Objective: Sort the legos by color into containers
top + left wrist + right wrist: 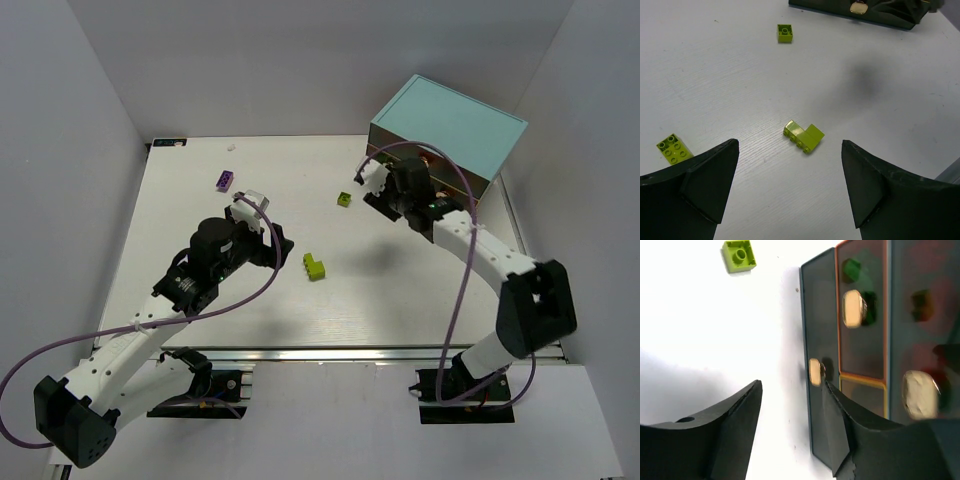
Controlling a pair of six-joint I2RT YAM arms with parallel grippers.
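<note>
Midway between surface edges, left gripper (789,160) jaws gape over a lime brick (804,137); off-centre closure could flick it away. Right gripper (791,387) jaws: open, beside drawer knob (815,371).

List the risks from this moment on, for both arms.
1. The L-shaped lime brick lies skewed in front of the open left gripper. Closing on it may catch a corner and flick it away.
2. A flat lime brick lies close beside one left finger, so a descent may knock it.
3. The open right gripper has one finger at or nearly at a tan drawer knob. A sideways move could snag it.
</note>
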